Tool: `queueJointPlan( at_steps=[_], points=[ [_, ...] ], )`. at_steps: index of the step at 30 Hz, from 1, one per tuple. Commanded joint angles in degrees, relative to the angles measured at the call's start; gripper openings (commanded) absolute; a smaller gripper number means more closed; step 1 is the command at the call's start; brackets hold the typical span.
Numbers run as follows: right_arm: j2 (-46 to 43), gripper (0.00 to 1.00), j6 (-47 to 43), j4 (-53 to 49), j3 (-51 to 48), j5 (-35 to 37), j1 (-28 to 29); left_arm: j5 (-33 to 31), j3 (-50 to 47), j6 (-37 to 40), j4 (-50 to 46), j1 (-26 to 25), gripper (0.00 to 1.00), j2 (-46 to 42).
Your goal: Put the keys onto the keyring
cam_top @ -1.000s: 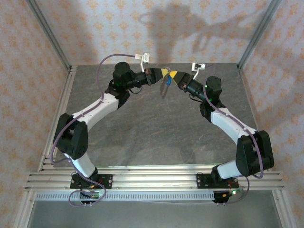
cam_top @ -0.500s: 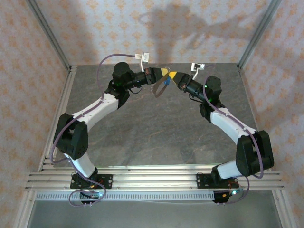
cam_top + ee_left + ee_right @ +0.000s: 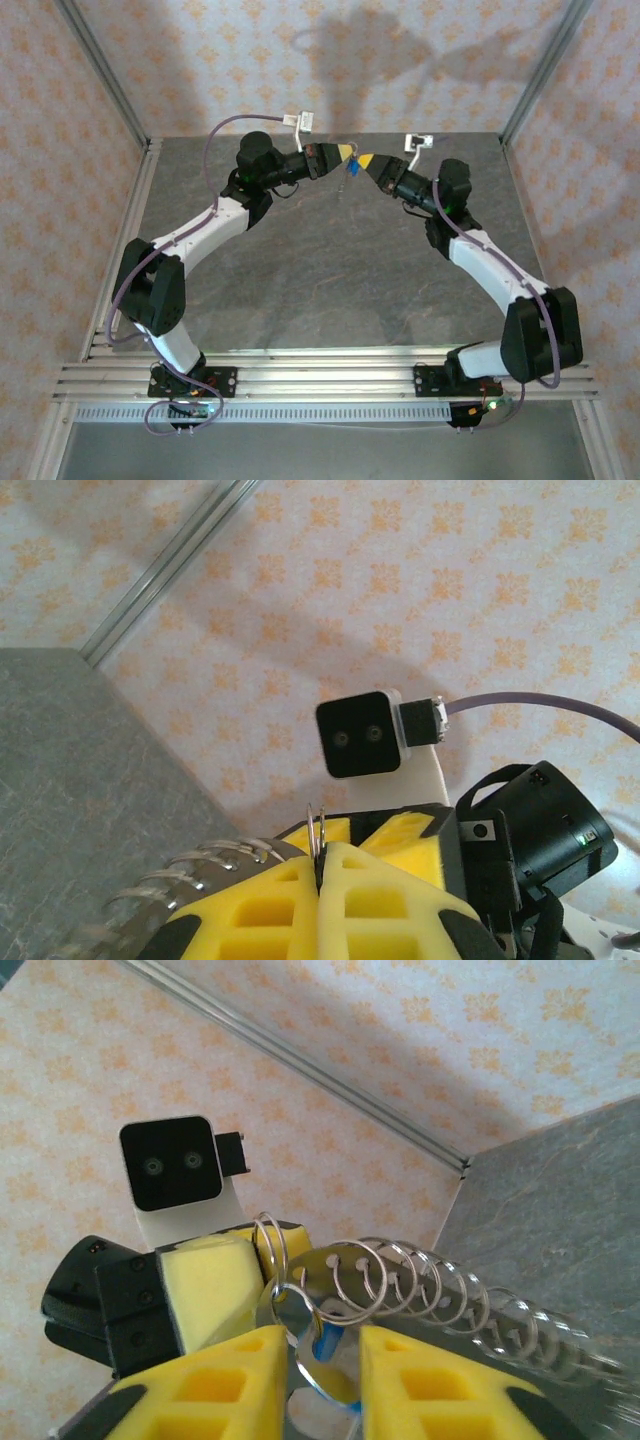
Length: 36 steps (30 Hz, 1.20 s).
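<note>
Looks pretty close to done tbh. Got the left gripper (image 3: 348, 152) with jaws squeezed fully shut on the keyring (image 3: 316, 832), pinching the thin wire right at the pad tips, with the worktop (image 3: 300, 260) well below the keyring. Then the right gripper (image 3: 363, 158) nose to nose with it, jaws parted a little, one on each side of the blue key (image 3: 326, 1343) dangling just under the keyring. Can't say for sure about contact with the key, but seems like a sliver of gap on both sides, so probably not gripping anything. Key's hole apparently round the wire already, so threading likely finished for this one, though too cluttered right by the keyring to swear to it. Also a grey-brown strap with a row of metal rings trailing off beside the keyring. Left to do, at a guess: backing the right jaws away from the keyring, checking for a free hang, then the same again for any further keys
</note>
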Motion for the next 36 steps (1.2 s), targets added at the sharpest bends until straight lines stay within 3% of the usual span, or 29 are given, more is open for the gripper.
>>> queueJointPlan(
  at_steps=[1, 9, 17, 27, 36],
  points=[
    [-4.7, 0.3, 0.7, -0.2, -1.2, 1.4, -3.8, -1.0, 0.5, 0.1, 3.9, 0.0, 0.0, -3.2],
    [-5.8, 0.35, 6.6, 3.1, 1.0, 11.1, -3.8, -4.2, -0.6, -1.9, 5.9, -0.9, 0.0, -4.4],
    [0.6, 0.39, 7.5, 6.7, 7.8, 13.1, 1.3, -9.9, -2.5, -3.5, 7.2, -3.4, 0.0, -6.1],
    [3.7, 0.39, 10.1, 13.4, 7.0, 15.1, 3.6, -17.3, -5.8, -7.2, 10.8, -4.5, 0.0, -7.2],
    [4.2, 0.4, 9.3, 13.1, 5.9, 14.9, 4.6, -17.6, -5.8, -7.7, 11.5, -4.5, 0.0, -6.9]
  ],
)
